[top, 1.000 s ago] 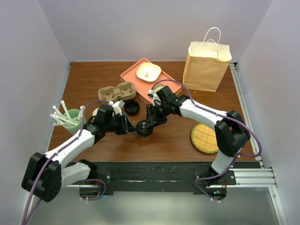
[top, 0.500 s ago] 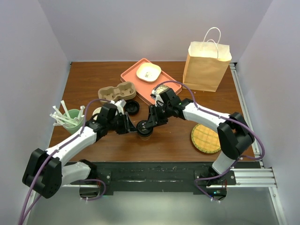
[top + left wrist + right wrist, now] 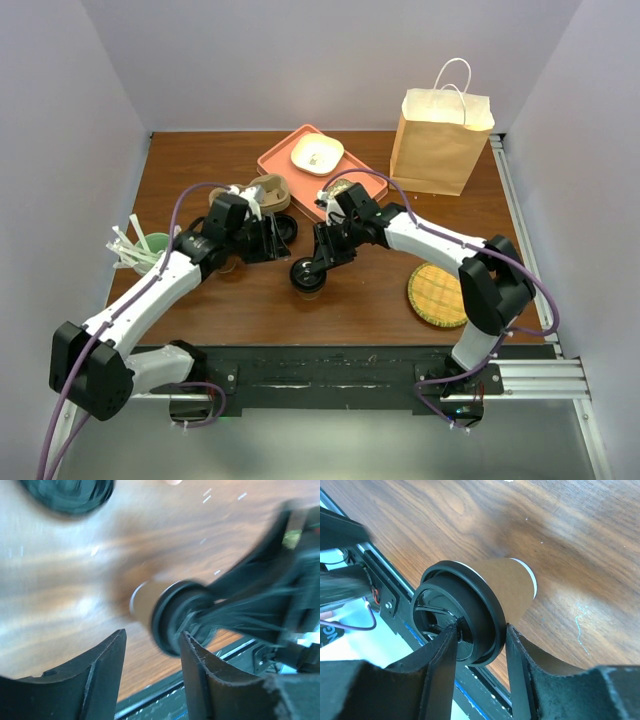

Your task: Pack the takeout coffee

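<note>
Clamping the takeout coffee [image 3: 505, 587] by its lid, right gripper [image 3: 481, 630] seems ready to let go of it. Left gripper [image 3: 152, 637] hangs near the coffee, jaws apart, empty.

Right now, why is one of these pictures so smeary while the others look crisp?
Left wrist view: motion blur smears the takeout coffee and the table. Right wrist view: sharp, wood grain clear. Top external view: even light, soft shadows, nothing blurred.
</note>
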